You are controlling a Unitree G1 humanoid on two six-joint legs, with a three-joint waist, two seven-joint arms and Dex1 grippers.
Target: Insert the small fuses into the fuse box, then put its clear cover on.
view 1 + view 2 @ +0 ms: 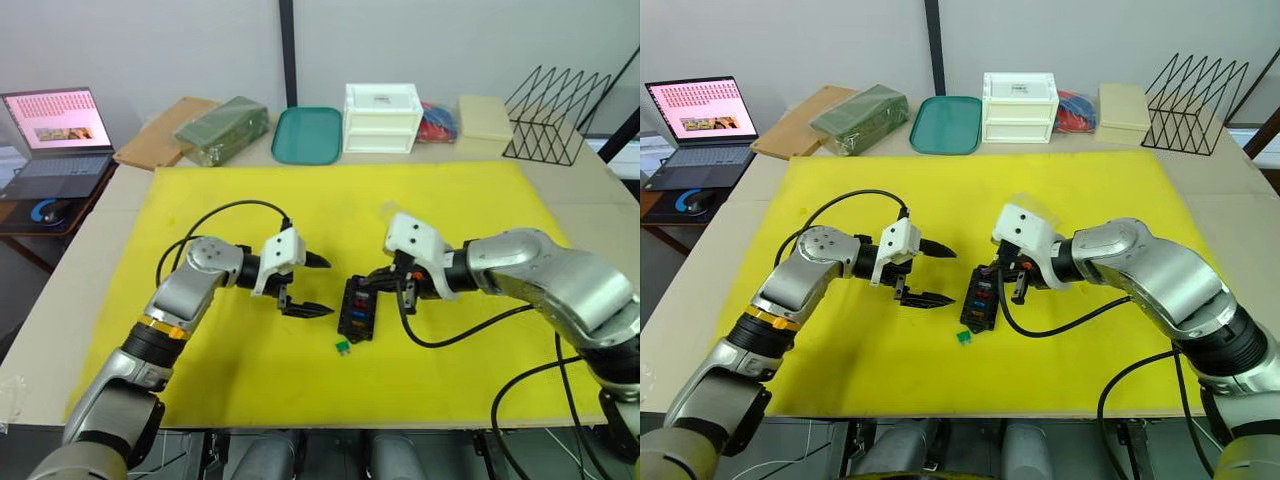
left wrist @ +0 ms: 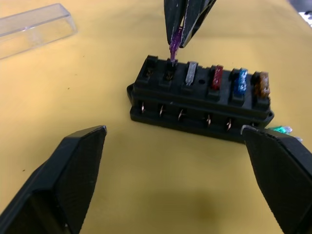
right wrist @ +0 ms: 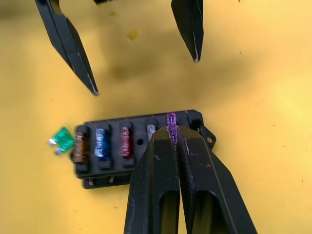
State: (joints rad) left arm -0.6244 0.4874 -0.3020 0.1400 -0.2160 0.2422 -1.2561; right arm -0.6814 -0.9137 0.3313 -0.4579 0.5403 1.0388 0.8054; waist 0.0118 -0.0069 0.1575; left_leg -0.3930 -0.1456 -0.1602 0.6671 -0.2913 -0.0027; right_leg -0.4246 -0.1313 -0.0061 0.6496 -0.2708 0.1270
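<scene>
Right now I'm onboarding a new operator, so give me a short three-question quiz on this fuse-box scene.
1. True or false: the right gripper is shut on the small purple blade fuse over a slot of the black rectangular plastic fuse box.
2. Which fuse lies loose on the yellow mat beside the box? A) red B) green C) grey
3. Fill in: the left gripper stands ___, holding nothing.

Key: 1 true; 2 B, the green blade fuse; 3 open. The clear rectangular plastic cover lies apart from the box on the mat.
</scene>
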